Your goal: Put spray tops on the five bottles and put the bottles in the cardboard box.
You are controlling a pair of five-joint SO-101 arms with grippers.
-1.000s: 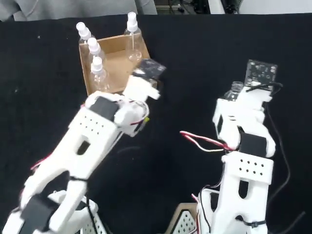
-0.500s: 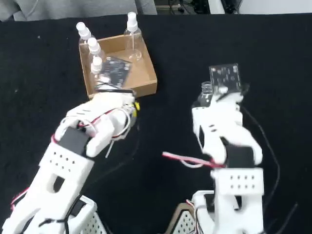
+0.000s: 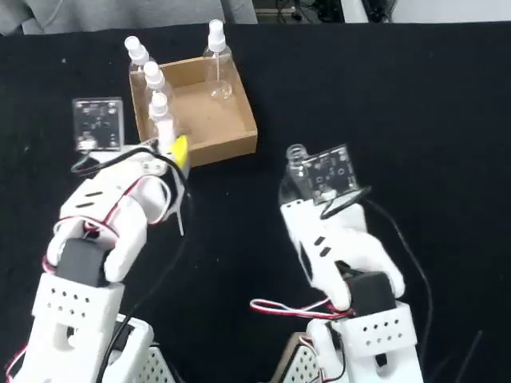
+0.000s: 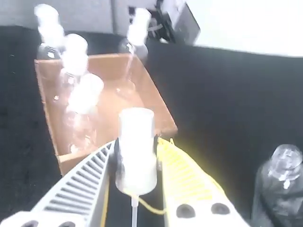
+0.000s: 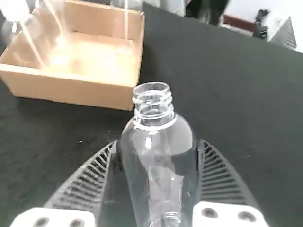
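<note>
Spray top (image 4: pixel 137 158) is pinched in your left gripper (image 4: pixel 136 143), close to the cardboard box (image 3: pixel 233 145) front. Your right gripper (image 5: pixel 158 145) hugs the open bottle (image 5: pixel 158 156) round its belly, near the box too.

Black cloth covers the table (image 3: pixel 415 104). The cardboard box (image 3: pixel 235 137) is plain brown. The capped bottles (image 3: pixel 217 72) are clear with white tops. The left gripper (image 4: pixel 136 144) has one yellow ribbed finger (image 4: pixel 187 175), one white, and a white spray top (image 4: pixel 136 158). The right gripper (image 5: pixel 158 143) has black ribbed fingers (image 5: pixel 85 182) and a clear bottle (image 5: pixel 158 163). The arms (image 3: pixel 104 223) are white, with red wires (image 3: pixel 287 307).
</note>
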